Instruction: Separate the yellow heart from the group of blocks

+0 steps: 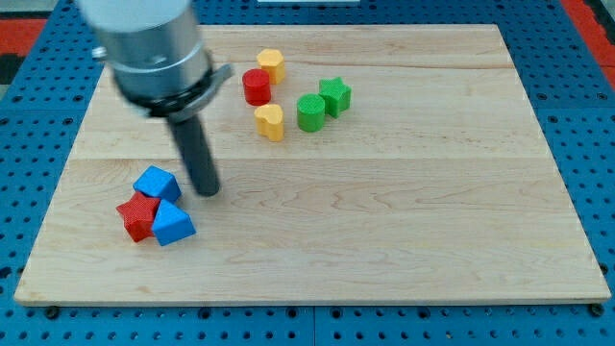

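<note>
The yellow heart (270,122) lies in a loose group near the view's top middle. Around it are a red cylinder (256,86) just above-left, a yellow hexagon-like block (272,64) further up, a green cylinder (310,112) to its right and a green star (334,96) beyond that. My tip (205,191) rests on the board well below and left of the heart, not touching it. The tip stands just right of a blue cube (157,183).
A second cluster sits at the lower left: the blue cube, a red star (139,216) and a blue triangular block (172,223), touching each other. The wooden board (404,221) lies on a blue pegboard surface.
</note>
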